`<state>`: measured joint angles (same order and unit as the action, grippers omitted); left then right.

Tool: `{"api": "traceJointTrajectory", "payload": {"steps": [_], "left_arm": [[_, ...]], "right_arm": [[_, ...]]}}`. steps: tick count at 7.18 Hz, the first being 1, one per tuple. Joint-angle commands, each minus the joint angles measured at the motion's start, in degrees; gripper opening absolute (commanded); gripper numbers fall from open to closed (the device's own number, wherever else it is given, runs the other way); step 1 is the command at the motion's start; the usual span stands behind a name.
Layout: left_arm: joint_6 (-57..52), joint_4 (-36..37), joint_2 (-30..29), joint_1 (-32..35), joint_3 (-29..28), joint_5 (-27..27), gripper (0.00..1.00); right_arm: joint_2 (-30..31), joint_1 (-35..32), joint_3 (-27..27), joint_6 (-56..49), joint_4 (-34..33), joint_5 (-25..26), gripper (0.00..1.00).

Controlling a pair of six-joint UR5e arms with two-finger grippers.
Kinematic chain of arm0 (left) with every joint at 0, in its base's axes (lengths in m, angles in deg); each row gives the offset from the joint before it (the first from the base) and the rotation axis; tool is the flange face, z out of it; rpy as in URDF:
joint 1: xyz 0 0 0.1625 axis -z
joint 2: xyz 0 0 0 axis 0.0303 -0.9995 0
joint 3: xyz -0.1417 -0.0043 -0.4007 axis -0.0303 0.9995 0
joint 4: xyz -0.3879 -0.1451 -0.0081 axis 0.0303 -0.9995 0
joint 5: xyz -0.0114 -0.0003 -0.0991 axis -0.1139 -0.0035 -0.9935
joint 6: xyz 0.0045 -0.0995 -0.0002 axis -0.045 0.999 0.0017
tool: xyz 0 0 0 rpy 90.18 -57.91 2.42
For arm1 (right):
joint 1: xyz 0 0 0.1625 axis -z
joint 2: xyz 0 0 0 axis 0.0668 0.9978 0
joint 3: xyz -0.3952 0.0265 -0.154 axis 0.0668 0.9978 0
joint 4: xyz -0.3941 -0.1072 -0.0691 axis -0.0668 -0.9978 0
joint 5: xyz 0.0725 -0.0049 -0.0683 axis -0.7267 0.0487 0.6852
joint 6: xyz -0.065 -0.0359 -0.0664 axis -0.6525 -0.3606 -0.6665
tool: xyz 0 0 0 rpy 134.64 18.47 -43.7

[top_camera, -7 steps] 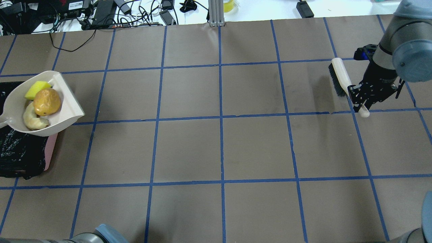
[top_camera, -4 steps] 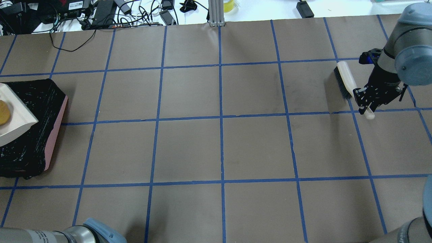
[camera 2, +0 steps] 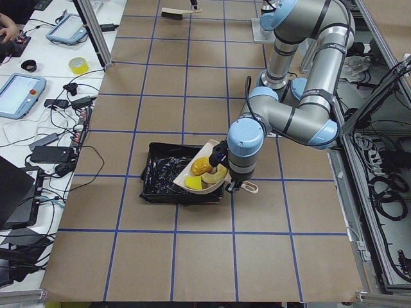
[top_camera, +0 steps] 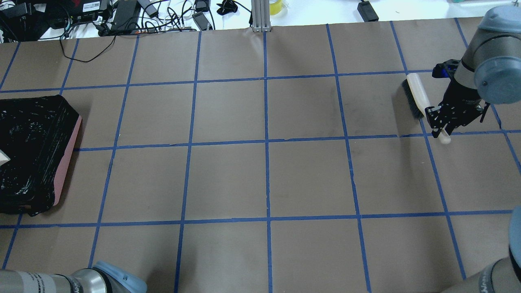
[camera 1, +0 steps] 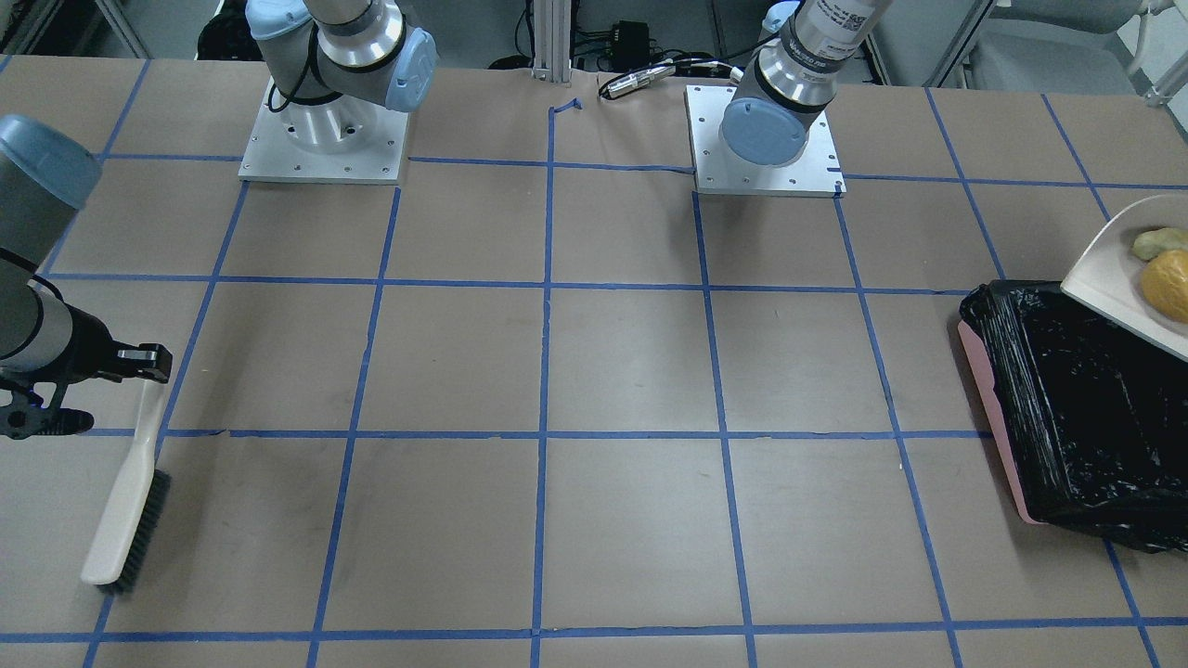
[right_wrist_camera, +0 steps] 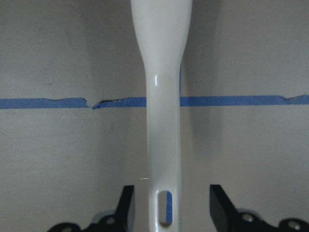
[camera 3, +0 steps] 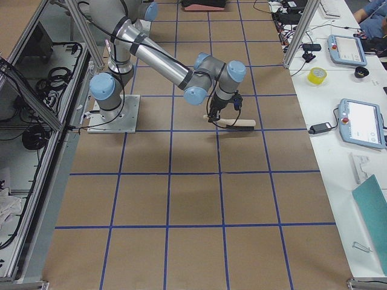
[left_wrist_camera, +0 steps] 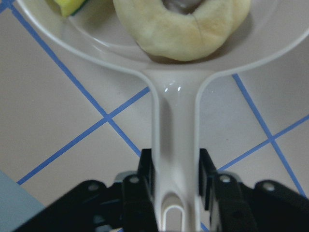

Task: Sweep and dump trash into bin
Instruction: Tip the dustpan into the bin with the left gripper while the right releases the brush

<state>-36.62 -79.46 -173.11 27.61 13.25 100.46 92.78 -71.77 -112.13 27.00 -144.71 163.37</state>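
My left gripper (left_wrist_camera: 175, 193) is shut on the handle of the beige dustpan (left_wrist_camera: 174, 121). The pan (camera 2: 209, 176) hangs roughly level over the robot-side edge of the bin (top_camera: 67, 162), a pink container lined with a black bag (camera 1: 1067, 408). The trash lies in the pan: the orange-brown lump (camera 1: 1168, 283), the cream crescent (left_wrist_camera: 183, 29) and the yellow-green wedge (camera 2: 192, 183). My right gripper (top_camera: 439, 122) holds the handle of a white brush (right_wrist_camera: 163, 96). The brush (camera 1: 125, 520) is held above the table.
The brown table (top_camera: 264, 179) carries a grid of blue tape. Cables and power bricks (top_camera: 122, 16) lie beyond its far edge, with a metal post (top_camera: 260, 14) at the middle. The arm bases (camera 1: 320, 139) stand on the robot's side.
The dustpan with the trash has moved left, from over the bin's right edge to almost out of the overhead view. The right gripper and brush shifted slightly right, then stayed.
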Motion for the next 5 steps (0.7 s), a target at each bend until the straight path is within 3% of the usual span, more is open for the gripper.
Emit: {"api": "traceJointTrajectory", "payload": {"steps": [1,2,4,5], "left_arm": [[-0.8,0.4,-0.2,7.7,-2.9,12.1,0.0],[-1.5,0.4,-0.7,8.3,-3.1,13.9,0.0],[-4.7,3.8,-2.0,12.2,-1.7,25.0,0.0],[-4.7,4.4,-1.7,15.1,-0.7,26.5,0.0]], "right_arm": [[-0.1,0.0,0.1,0.1,-0.5,0.0,1.0],[0.4,0.0,0.5,0.3,0.1,0.0,1.0],[3.8,-0.5,2.3,0.1,0.8,-0.6,1.0],[6.4,-0.7,4.6,0.0,4.6,-0.8,1.0]]}}
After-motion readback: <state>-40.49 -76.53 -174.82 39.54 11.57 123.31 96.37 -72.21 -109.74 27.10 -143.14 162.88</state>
